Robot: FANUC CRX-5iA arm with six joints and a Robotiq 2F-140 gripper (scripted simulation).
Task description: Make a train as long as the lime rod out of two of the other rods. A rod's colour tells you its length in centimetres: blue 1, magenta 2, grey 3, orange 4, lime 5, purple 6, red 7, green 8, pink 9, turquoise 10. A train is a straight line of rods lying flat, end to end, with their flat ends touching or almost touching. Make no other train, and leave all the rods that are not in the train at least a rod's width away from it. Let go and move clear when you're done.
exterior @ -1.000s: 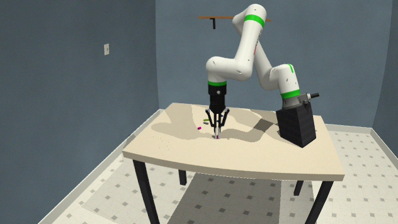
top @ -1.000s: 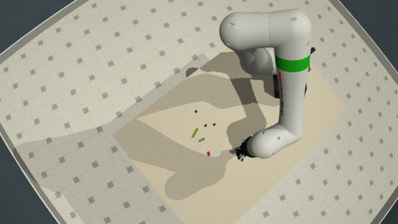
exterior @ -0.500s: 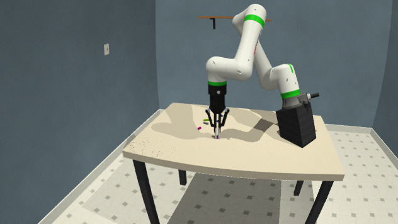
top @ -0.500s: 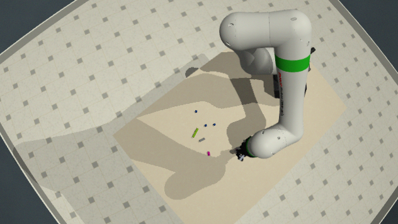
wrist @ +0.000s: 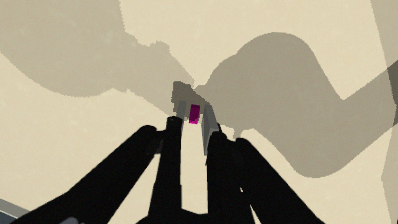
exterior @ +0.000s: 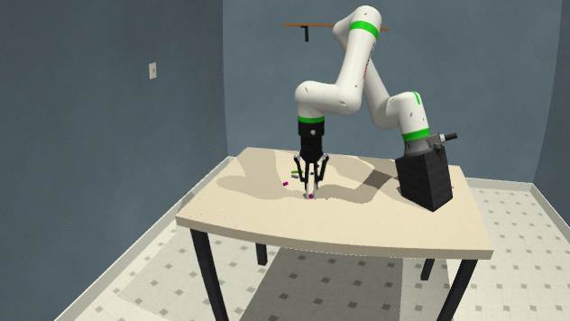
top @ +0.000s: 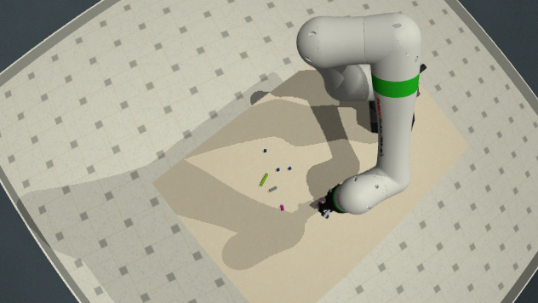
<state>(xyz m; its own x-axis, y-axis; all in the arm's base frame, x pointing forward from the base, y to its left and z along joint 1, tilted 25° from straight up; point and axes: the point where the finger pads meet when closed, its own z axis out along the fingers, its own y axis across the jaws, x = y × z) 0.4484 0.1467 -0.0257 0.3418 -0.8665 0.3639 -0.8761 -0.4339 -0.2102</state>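
My gripper [top: 325, 209] stands low over the table, right of the other rods. In the wrist view its fingers are slightly apart, with a magenta rod [wrist: 194, 114] lying on the table between the tips and a gap on each side. That rod hardly shows in the overhead view [top: 320, 203]. A second magenta rod [top: 282, 208] lies to the left. The lime rod [top: 264, 180] and a grey rod [top: 272, 189] lie further left, close together.
Three blue rods [top: 265, 151] [top: 277, 169] [top: 289, 168] lie scattered behind the lime rod. The arm's black base block [exterior: 424, 180] stands at the table's right side. The table's front edge [exterior: 316, 243] is near the gripper.
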